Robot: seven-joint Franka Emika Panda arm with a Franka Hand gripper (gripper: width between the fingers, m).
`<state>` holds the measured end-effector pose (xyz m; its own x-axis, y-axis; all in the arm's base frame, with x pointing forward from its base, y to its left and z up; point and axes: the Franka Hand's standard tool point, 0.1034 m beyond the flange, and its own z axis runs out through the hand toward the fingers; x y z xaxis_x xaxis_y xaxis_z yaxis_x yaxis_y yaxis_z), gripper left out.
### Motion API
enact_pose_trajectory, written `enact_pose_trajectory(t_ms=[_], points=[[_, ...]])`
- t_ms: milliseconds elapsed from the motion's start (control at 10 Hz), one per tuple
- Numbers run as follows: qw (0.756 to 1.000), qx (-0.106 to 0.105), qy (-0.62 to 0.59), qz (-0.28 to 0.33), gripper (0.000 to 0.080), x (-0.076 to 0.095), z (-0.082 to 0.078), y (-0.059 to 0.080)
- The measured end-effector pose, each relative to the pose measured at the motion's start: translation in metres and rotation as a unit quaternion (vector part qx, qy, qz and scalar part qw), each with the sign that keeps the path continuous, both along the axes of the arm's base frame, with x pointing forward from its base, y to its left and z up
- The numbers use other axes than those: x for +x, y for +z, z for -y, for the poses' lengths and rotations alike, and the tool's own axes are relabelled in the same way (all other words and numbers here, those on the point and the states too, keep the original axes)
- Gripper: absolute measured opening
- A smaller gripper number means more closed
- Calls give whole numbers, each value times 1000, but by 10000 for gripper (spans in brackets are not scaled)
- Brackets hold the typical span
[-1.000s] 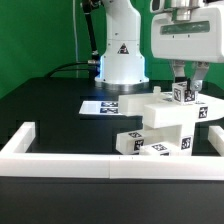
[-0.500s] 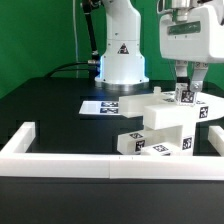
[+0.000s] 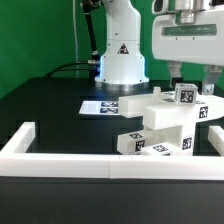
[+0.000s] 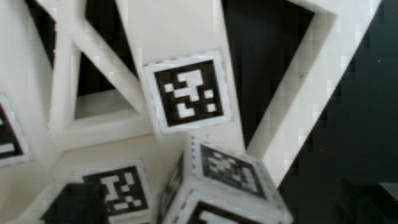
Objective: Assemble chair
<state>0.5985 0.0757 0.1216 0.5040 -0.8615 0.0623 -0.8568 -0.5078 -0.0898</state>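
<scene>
White rail (image 3: 60,153) runs along the counter's front edge. Marker board (image 3: 100,106) lies flat mid-counter, in front of the robot base (image 3: 120,55). Chair (image 3: 165,128) (stacked white parts, tags showing) stands just behind the rail, at the exterior view's right. Gripper (image 3: 195,76) hangs just above its topmost tagged block (image 3: 184,95), fingers parted, gripping nothing.

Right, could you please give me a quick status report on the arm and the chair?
Pincer open, empty, above chair. Tagged block on top of chair, not gripped. White rail in front, clear of pincer.
</scene>
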Motion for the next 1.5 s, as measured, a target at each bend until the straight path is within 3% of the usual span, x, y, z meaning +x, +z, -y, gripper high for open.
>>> enact_pose_trajectory(t_ms=[500, 1200, 1400, 1500], points=[[981, -27, 193, -1, 649, 1, 1, -1], [910, -56, 410, -7, 649, 1, 6, -1], [911, -56, 409, -7, 619, 1, 6, -1], [911, -56, 409, -7, 442, 1, 6, -1]])
